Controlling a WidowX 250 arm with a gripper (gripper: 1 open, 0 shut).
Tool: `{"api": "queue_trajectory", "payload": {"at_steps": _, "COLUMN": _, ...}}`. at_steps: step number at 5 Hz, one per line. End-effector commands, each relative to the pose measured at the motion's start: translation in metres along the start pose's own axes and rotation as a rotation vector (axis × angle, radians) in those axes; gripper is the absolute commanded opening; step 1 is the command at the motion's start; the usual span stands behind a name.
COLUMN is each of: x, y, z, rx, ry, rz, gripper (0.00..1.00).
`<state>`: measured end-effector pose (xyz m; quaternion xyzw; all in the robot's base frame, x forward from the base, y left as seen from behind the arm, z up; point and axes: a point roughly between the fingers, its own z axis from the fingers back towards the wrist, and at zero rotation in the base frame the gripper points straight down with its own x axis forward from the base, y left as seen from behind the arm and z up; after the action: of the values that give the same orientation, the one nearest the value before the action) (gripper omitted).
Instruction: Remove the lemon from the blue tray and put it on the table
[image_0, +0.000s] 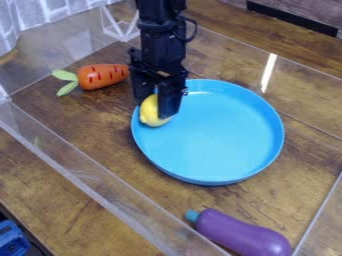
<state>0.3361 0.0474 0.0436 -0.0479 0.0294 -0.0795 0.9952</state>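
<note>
The lemon (154, 111) is small, yellow and glossy, and sits at the left rim of the big round blue tray (234, 140). My black gripper (158, 98) comes straight down over it, its fingers shut on the lemon's sides. The fingers hide the fruit's upper part. The lemon is in the tray, which rests on the dark brown wooden table (74, 135).
An orange carrot (96, 76) with green leaves lies to the left of the tray. A purple eggplant (241, 235) lies near the front edge. Clear acrylic walls (80, 190) edge the table.
</note>
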Motion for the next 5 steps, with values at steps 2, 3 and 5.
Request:
{"api": "queue_trajectory", "payload": {"at_steps": 2, "x": -0.005, "y": 0.01, "z": 0.034, "rx": 0.032, "ry": -0.074, "rz": 0.013, "gripper": 0.0}}
{"api": "queue_trajectory", "payload": {"at_steps": 3, "x": -0.008, "y": 0.011, "z": 0.039, "rx": 0.039, "ry": -0.078, "rz": 0.011, "gripper": 0.0}}
{"api": "queue_trajectory", "payload": {"at_steps": 5, "x": -0.016, "y": 0.016, "z": 0.045, "rx": 0.055, "ry": -0.078, "rz": 0.01, "gripper": 0.0}}
